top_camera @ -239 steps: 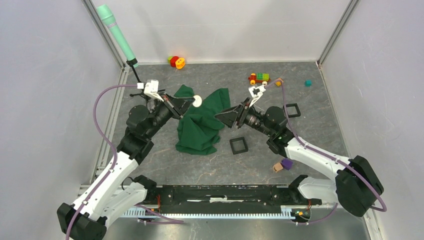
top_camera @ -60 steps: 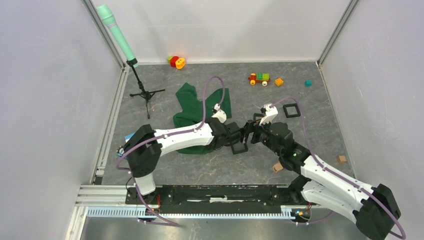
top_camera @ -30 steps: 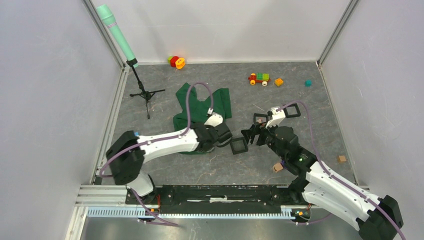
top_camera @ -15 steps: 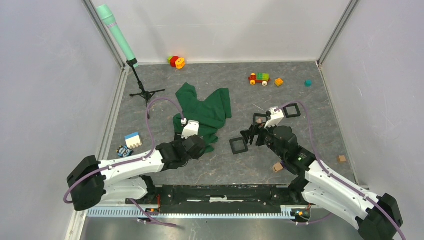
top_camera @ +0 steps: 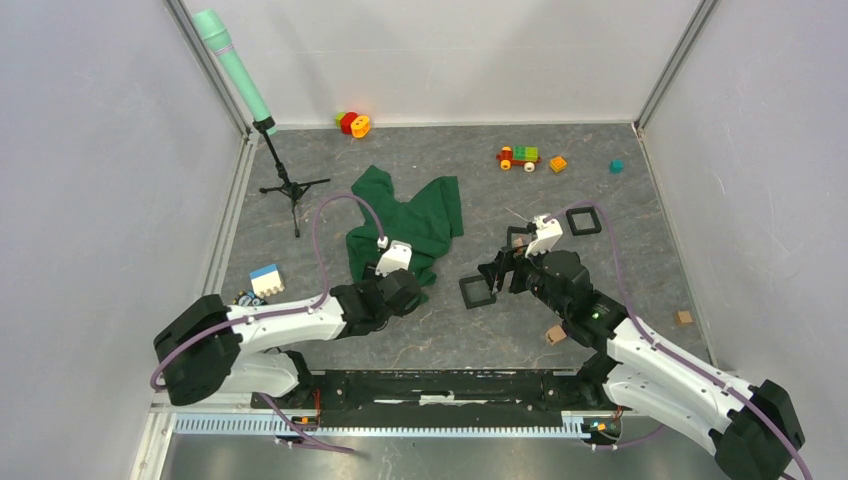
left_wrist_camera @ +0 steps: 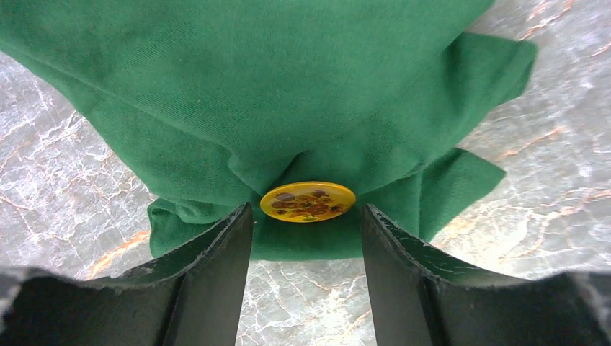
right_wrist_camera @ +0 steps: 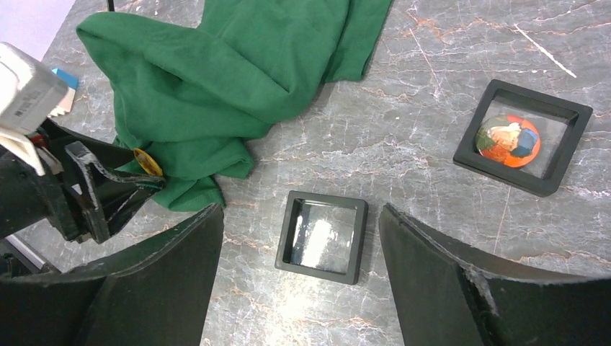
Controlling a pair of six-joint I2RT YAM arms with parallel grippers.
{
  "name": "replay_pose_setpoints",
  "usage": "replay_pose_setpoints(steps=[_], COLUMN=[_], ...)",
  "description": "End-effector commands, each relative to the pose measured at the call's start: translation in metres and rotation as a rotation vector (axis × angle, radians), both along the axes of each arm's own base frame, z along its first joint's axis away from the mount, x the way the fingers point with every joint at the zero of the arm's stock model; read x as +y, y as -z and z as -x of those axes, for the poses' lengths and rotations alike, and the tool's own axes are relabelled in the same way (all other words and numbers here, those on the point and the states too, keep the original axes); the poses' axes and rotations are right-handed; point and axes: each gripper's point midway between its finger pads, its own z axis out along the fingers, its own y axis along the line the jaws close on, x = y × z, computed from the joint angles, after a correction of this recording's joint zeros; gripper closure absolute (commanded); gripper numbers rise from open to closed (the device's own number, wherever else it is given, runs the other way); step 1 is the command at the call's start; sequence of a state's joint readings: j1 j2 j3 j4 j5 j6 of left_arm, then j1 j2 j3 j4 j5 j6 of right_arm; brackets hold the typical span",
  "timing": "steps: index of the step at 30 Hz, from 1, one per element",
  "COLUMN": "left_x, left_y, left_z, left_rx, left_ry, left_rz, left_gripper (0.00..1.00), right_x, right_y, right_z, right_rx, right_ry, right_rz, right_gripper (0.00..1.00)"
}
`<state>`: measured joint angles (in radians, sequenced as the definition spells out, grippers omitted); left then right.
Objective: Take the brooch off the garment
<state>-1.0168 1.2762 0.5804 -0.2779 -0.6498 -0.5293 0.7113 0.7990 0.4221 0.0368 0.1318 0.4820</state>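
Over the last second, our left gripper (left_wrist_camera: pixel 306 216) has moved to the near hem of the green garment (left_wrist_camera: pixel 288 86). We find the brooch (left_wrist_camera: pixel 308 201), a yellow disc with a brown pattern, on the cloth just ahead of those jaws, which are spread either side of it without contact. Grasping and pulling it free remain. Jaws of the right gripper (right_wrist_camera: pixel 299 213) are spread above the frame on the counter (right_wrist_camera: pixel 432 72). We read no writing or brand.
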Motion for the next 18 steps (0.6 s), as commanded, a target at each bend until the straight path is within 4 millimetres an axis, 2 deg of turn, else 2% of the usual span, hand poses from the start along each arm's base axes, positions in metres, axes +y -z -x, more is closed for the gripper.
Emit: replay_pose_setpoints(steps=[1,15,18], left_x=[-0.004,-0.017,-0.017], left_y=[-0.011,-0.008,-0.010], left_z=[-0.016,-0.025,-0.026], left_rx=[-0.065,-0.080,-0.086], left_ry=[-0.031,-0.014,-0.018], left_rz=[-0.024,-0.015,-0.010], left_gripper=[0.38,0.42,0.45], right_x=[0.005,0.006,0.005], right_y=[-0.017,-0.009,-0.008], right_z=[-0.006,-0.005,-0.004], right_rx=[-0.038,-0.024,-0.023], right_ry=[-0.004,-0.012,-0.011], right_rz=[-0.035,-0.022,-0.020], right_gripper=[0.16,0.16,0.16])
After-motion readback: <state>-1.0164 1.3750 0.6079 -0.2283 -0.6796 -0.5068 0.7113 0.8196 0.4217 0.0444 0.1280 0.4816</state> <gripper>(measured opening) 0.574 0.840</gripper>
